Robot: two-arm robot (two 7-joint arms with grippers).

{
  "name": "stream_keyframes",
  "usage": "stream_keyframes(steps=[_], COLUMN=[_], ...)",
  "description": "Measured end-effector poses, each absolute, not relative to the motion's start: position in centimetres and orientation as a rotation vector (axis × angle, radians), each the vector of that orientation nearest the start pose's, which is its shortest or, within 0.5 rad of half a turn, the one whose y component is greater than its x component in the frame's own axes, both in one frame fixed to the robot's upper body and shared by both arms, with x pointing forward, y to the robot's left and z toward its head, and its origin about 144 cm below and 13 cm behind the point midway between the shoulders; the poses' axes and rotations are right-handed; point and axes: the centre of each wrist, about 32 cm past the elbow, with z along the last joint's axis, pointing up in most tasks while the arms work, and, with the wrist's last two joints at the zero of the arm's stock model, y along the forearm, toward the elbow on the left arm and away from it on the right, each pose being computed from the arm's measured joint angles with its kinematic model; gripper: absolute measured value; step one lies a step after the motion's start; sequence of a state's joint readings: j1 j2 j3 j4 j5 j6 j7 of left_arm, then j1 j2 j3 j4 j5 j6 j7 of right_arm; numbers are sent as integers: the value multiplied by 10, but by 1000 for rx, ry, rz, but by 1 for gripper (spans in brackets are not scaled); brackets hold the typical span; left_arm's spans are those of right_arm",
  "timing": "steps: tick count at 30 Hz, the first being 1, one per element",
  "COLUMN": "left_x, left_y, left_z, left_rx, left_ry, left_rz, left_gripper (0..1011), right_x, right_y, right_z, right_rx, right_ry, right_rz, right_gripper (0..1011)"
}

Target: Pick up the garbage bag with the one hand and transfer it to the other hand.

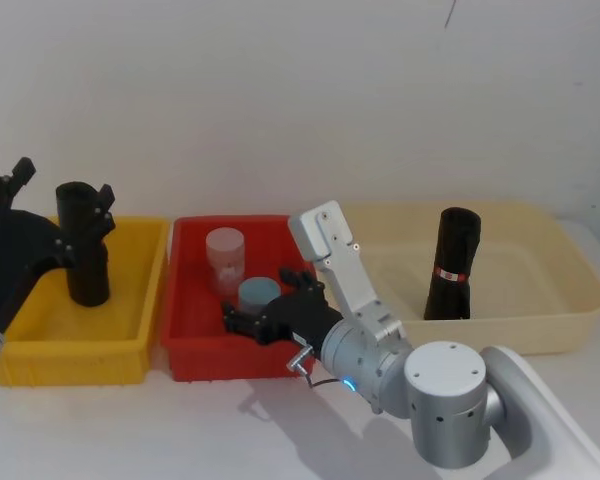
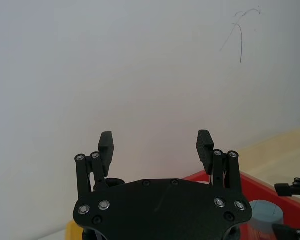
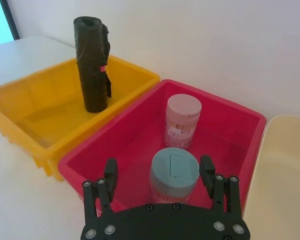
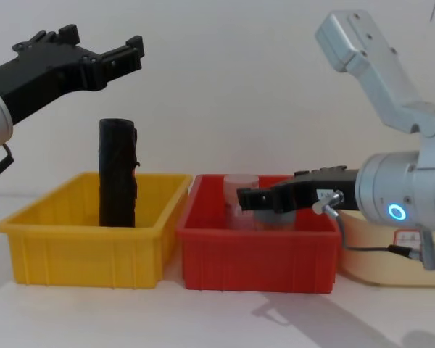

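The garbage bag (image 1: 452, 262), a tall black roll with a red-and-white band round its middle, stands upright in the beige tray (image 1: 540, 330) at the right, touched by neither gripper. My right gripper (image 1: 265, 312) (image 3: 158, 169) (image 4: 257, 197) is open at about rim height over the red bin (image 1: 195, 350), its fingertips still short of the blue-lidded jar (image 3: 172, 175). Well to the left, my left gripper (image 4: 105, 40) (image 2: 155, 142) is open and empty, raised high above the yellow bin (image 4: 80, 239).
A similar black roll (image 1: 83, 245) (image 3: 92, 65) with a red speck stands upright in the yellow bin. A pink-lidded jar (image 1: 225, 258) stands behind the blue-lidded one in the red bin. The three containers sit side by side on the white table, with a wall close behind.
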State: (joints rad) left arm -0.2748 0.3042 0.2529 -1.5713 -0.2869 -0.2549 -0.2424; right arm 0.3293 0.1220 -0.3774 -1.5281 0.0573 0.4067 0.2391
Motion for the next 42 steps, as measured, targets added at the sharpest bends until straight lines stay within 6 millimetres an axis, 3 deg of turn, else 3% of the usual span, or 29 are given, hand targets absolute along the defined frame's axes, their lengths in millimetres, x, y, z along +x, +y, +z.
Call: stream_keyframes(steps=[42], left_x=[520], left_y=[238], left_z=[1232], left_rx=[-277], left_ry=[-387], left_rz=[1061], left_gripper=[1000], right_x=[550], right_y=[-141], right_z=[1217], right_rx=[-294], right_ry=[18], right_rz=[-1076], right_gripper=[1000])
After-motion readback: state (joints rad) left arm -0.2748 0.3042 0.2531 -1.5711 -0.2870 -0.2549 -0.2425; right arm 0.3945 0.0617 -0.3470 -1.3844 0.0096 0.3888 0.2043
